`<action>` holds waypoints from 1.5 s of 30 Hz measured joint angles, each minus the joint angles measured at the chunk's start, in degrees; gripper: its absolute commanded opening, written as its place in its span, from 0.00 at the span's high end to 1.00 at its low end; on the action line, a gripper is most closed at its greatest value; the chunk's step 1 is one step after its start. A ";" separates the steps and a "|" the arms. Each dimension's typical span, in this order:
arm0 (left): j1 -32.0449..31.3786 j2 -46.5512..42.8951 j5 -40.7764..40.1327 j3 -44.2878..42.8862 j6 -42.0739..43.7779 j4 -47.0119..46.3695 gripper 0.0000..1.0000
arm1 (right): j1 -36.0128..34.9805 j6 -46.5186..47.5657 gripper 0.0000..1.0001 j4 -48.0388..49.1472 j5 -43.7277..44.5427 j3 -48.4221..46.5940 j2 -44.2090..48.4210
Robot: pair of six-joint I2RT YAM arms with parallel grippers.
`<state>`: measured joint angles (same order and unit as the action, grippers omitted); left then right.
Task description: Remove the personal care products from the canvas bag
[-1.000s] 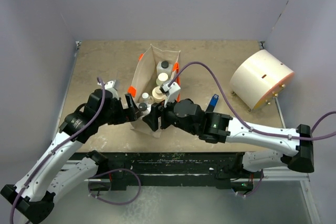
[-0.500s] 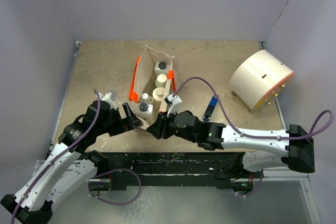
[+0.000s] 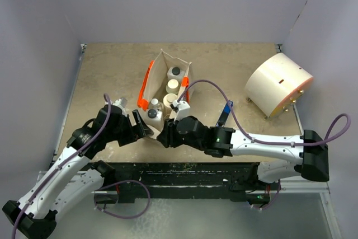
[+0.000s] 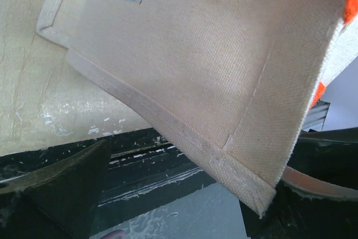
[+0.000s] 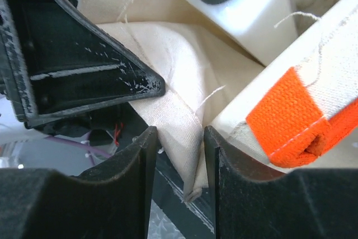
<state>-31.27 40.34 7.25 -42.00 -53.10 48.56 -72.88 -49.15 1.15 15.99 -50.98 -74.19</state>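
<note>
On a mottled tan table [image 3: 106, 71] boxed in by pale lavender walls [image 3: 168, 4], the canvas bag [image 3: 157, 82] stands mouth-up near the middle. Its long axis runs from the arms toward the back wall, the far end leaning slightly right, and the personal care products [image 3: 173, 85] sit in a row inside it. The right fingers [image 5: 128, 166] are parted around a fold of canvas at the bag's near end, while the left fingers [image 4: 61, 188] are spread wide with a seamed corner of the bag between them.

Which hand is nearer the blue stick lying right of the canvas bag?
Right. The right hand is at the near end of the canvas bag, left of the blue stick; the left hand is farther left.
</note>
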 measured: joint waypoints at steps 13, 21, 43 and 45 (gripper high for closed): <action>0.09 -0.74 -1.33 -0.44 0.02 1.57 0.13 | 1.84 18.53 0.44 -15.69 5.40 -23.10 -3.93; 0.09 -0.42 -1.46 -0.66 0.20 1.70 0.13 | 12.22 27.98 0.35 -17.20 -6.78 -27.87 -11.02; 0.09 -0.33 -1.49 -0.66 0.26 1.68 0.13 | 13.20 49.96 0.40 -27.50 -17.79 -38.38 -29.46; 0.09 -0.33 -1.49 -0.66 0.26 1.68 0.13 | 13.22 50.42 0.39 -27.43 -18.53 -38.58 -30.49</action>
<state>-31.18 40.01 5.76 -42.65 -52.84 50.24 -59.66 1.28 -26.28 -2.55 -89.56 -104.68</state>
